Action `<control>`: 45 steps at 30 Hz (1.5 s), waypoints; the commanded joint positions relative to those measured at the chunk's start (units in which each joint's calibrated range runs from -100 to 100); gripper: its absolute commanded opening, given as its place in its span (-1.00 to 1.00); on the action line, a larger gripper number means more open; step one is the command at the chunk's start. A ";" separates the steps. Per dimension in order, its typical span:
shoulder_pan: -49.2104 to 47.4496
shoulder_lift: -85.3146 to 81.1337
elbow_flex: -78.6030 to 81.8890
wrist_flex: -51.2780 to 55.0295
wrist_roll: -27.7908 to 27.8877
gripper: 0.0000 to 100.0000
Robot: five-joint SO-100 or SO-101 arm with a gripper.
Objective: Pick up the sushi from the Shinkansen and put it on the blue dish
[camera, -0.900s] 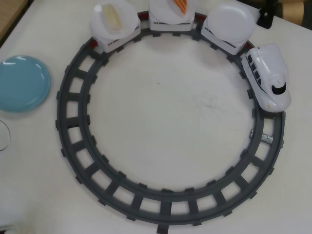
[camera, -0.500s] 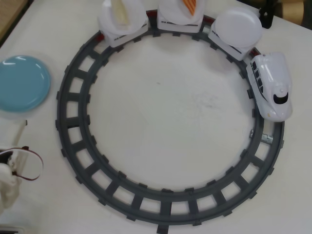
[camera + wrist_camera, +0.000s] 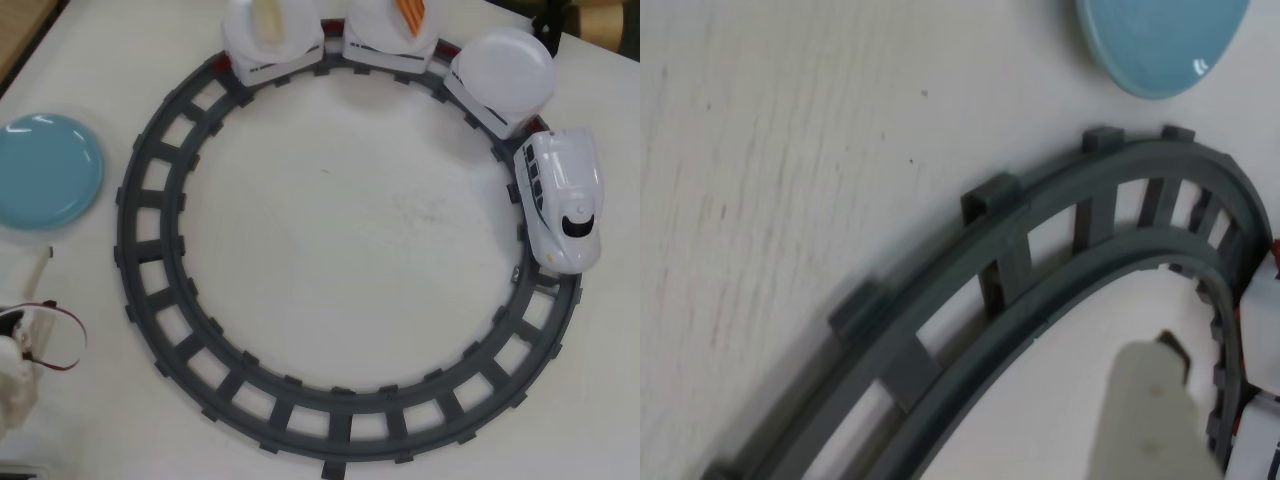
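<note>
Jaw state: cannot tell. In the wrist view only one pale cream finger of the two-finger gripper shows, blurred, at the bottom edge; it hangs over bare table inside the grey track curve, touching nothing that can be made out.

Arm pose: in the overhead view just a white arm part with a looped dark-red cable pokes in at the lower left edge, outside the ring, below the dish. The rest is out of frame.

Overhead view, left to right:
- One round glossy light-blue shallow dish, empty, on the pale table, left of the ring and apart from it.
- One grey circular plastic track with cross ties.
- Three white cars topped by round white plates, along the top arc. First car carries a pale cream-yellow oblong piece. Second carries the orange, white-striped toy sushi, partly cut off by the top edge. Third plate is empty.
- One white toy Shinkansen engine with rounded nose and black windows, on the right arc, nose pointing down the frame.

Sushi and dish are well apart.
</note>
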 commanded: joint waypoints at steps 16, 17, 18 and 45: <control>1.07 11.93 -15.86 -0.32 -0.44 -0.52; 1.25 15.50 -18.02 -0.32 -0.49 -0.52; 1.43 19.15 -20.28 -0.32 -0.60 -0.52; 2.57 56.72 -65.81 24.14 -0.39 -0.51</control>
